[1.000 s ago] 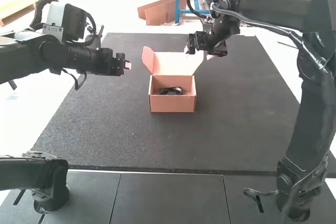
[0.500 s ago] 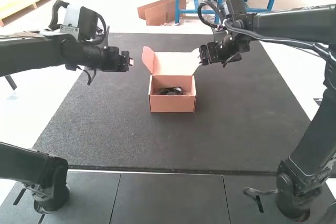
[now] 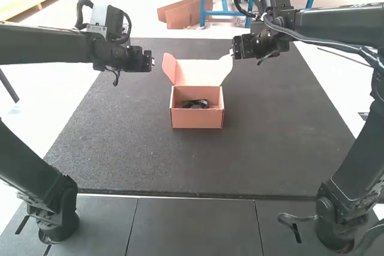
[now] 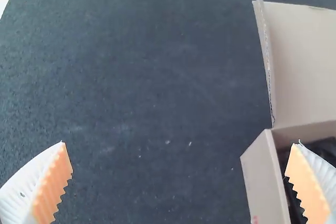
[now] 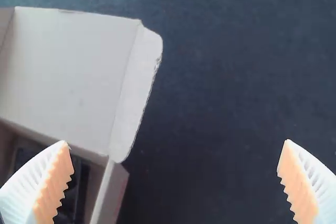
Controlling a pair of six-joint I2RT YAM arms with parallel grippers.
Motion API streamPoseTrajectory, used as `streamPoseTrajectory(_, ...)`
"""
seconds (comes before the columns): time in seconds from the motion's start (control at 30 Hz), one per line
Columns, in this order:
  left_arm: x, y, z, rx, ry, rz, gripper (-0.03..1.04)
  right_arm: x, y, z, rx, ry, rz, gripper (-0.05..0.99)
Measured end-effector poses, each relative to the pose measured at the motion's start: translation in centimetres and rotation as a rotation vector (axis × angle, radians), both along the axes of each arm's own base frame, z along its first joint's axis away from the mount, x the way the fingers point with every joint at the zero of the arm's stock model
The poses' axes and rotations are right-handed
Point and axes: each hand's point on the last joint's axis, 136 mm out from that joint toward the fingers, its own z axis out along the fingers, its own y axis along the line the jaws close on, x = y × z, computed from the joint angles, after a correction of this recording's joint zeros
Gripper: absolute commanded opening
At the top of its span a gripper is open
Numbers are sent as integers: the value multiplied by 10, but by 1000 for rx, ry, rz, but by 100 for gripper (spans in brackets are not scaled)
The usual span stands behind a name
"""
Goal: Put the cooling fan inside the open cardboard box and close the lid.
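Hovering wide open and empty, left claw (image 3: 148, 62) and right claw (image 3: 235, 48) flanked the cardboard box (image 3: 197, 116), cooling fan (image 3: 195, 104) inside; lid (image 3: 198, 73) apparently needed folding down next.

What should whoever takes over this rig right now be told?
Left gripper: open, empty, over the dark textured mat, left of the lid.
Right gripper: open, empty, beside the lid's right edge.
The small brown cardboard box sits mid-mat, with the black cooling fan lying inside it.
Done: fan is in the box.
Left: fold the raised lid down and close it.
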Motion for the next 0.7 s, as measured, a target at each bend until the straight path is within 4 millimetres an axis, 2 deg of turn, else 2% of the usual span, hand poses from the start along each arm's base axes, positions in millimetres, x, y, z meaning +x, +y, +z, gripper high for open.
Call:
streamPoseTrajectory(0.17,19,-5,-6,3,11,0,96,5,4,17,28,-31,3,90)
streamPoseTrajectory(0.3,34,-7,-8,7,5,7,96,10,8,21,44,-31,8,90)
streamPoseTrajectory(0.47,47,1,-9,20,-5,33,97,18,12,13,57,0,4,90)
streamPoseTrajectory(0.7,55,12,-19,43,-3,55,97,25,5,-6,67,59,-26,90)
